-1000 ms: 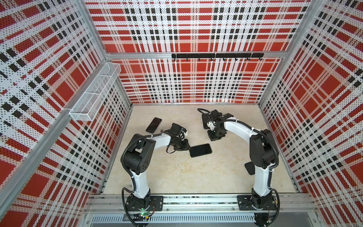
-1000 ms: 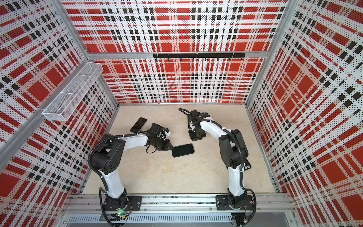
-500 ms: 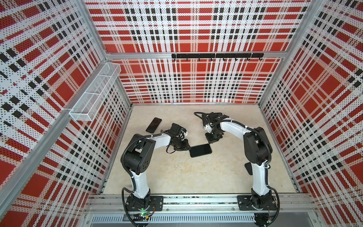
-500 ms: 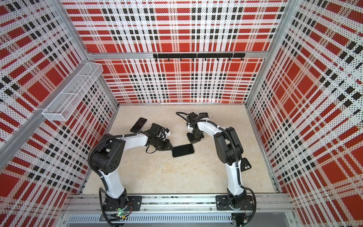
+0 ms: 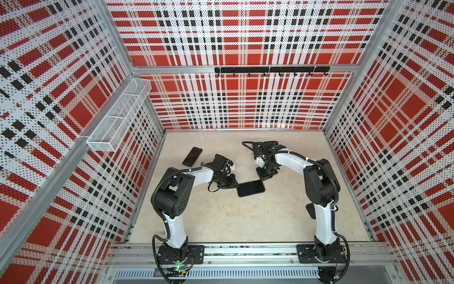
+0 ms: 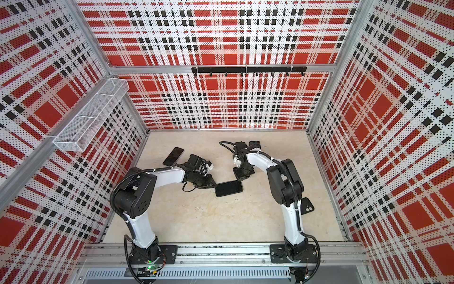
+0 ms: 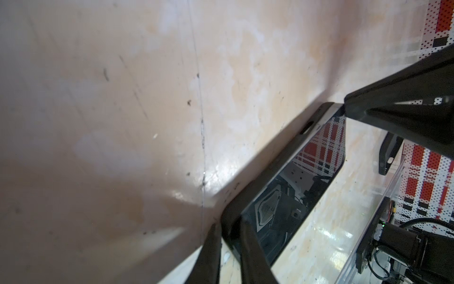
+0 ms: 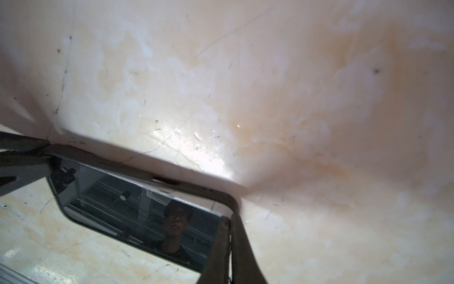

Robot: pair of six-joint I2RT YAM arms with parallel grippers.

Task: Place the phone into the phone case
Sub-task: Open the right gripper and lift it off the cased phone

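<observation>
**Seating the phone: one corner held, another pushed down.**
Your left gripper [image 7: 228, 222] pinches a corner of the phone case [image 7: 282, 152], apparently to stop it sliding on the table [image 5: 221, 216]. Your right gripper [image 8: 230, 217], fingers pressed together, bears on the next corner along the same long edge of the phone [image 5: 251, 188]. The phone lies mid-table in the case, probably not fully seated there.

Looks like a robot lab test booth. A left arm [image 5: 174, 194] and right arm [image 5: 319, 186] are bolted to a metal rail [image 5: 245, 252] along a beige table [image 5: 233, 216], boxed in by red plaid perforated walls [image 5: 245, 37] with a wire basket [image 5: 118, 118] and hook rack [image 5: 270, 69].
</observation>
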